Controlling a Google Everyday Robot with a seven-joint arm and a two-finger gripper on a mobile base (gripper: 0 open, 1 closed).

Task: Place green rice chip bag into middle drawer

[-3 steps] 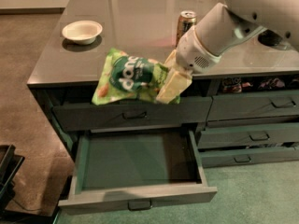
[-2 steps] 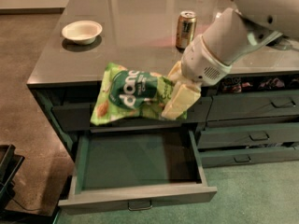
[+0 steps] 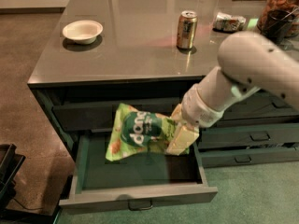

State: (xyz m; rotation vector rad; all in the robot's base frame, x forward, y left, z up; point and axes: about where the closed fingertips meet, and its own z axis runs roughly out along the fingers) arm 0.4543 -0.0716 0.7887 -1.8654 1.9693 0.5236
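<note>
The green rice chip bag (image 3: 135, 132) is bright green with a dark green round logo and white lettering. It hangs tilted just above the open middle drawer (image 3: 140, 200), over the drawer's back half. My gripper (image 3: 176, 133) is shut on the bag's right edge, its pale fingers (image 3: 182, 138) pinching it. The white arm comes down from the upper right. The drawer is pulled well out, showing a green inside and a small dark handle at the front centre.
On the grey counter (image 3: 140, 36) stand a white bowl (image 3: 82, 31), a drink can (image 3: 187, 30), a small grey-white packet (image 3: 229, 21) and a jar (image 3: 280, 10). Narrower shut drawers (image 3: 252, 136) are at right. A dark object (image 3: 8, 171) sits on the floor at left.
The gripper has carried the bag down from counter-edge height to just above the open drawer. The arm has swung lower and slightly right.
</note>
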